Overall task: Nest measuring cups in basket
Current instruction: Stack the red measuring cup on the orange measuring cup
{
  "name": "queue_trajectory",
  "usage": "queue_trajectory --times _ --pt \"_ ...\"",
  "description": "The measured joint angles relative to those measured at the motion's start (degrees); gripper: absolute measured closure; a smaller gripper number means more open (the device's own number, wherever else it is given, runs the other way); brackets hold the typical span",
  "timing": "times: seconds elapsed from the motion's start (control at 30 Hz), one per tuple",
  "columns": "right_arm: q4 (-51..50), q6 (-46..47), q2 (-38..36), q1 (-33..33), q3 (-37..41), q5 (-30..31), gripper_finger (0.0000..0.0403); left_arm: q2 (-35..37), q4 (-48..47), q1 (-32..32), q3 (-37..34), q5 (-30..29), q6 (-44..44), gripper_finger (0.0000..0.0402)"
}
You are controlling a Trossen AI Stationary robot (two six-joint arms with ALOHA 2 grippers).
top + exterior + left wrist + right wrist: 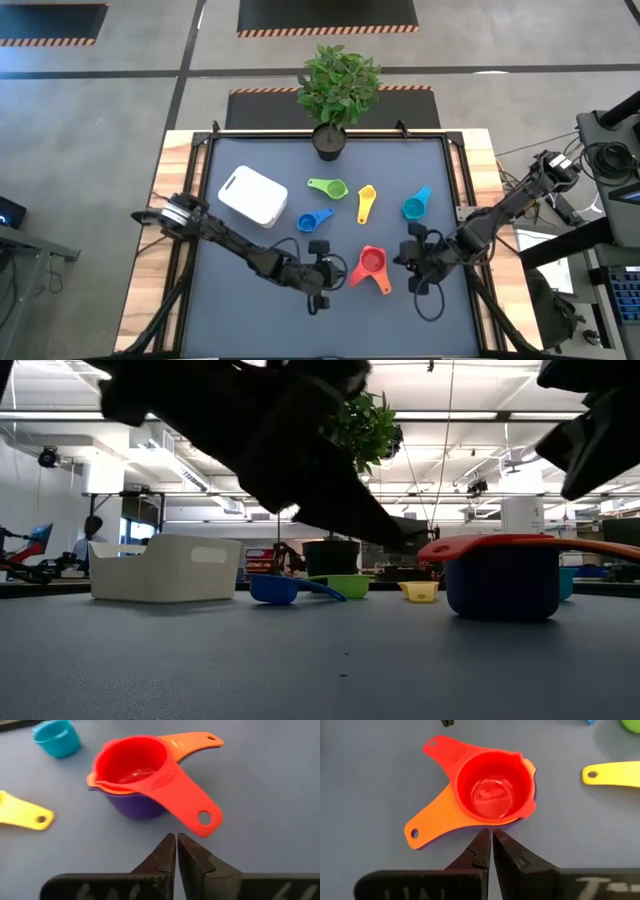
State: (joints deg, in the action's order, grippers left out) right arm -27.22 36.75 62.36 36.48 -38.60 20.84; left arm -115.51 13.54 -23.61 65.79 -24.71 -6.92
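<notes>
**Three nested on the mat, none in the basket**

Stacked so far: red cup inside orange inside purple, sitting on the mat between the two grippers, handles splayed apart. Not yet joined to the stack: green, yellow, blue and teal, each lying apart on the mat. Basket toward the left of the mat, near the blue cup, well apart from the stack; no cup visible in it, though its inside cannot be seen. Roughly under halfway, by this reckoning: four cups to nest, then the lot to go in.

Left gripper just beside the red handle, fingers pressed together, holding nothing. Right gripper just at the stack's other side, fingers likewise closed and empty.

Count: seven cups, one of each colour; one basket; one potted plant at the far edge; two grippers.
</notes>
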Motion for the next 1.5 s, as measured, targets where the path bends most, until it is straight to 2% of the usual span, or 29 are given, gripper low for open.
queue_trajectory --times 0.8,1.17,1.5 --pt "1.6 1.7 0.1 1.1 0.7 0.1 0.0394 -6.8 4.0 2.9 7.5 13.4 0.6 0.0402" --pt "1.3 8.0 3.7 1.1 5.3 -0.3 0.0394 -7.2 4.5 3.2 7.7 13.8 0.7 0.0401" --pt "14.4 5.7 11.9 1.1 5.7 -4.8 0.0394 -7.2 4.8 3.6 7.7 13.8 0.7 0.0401"
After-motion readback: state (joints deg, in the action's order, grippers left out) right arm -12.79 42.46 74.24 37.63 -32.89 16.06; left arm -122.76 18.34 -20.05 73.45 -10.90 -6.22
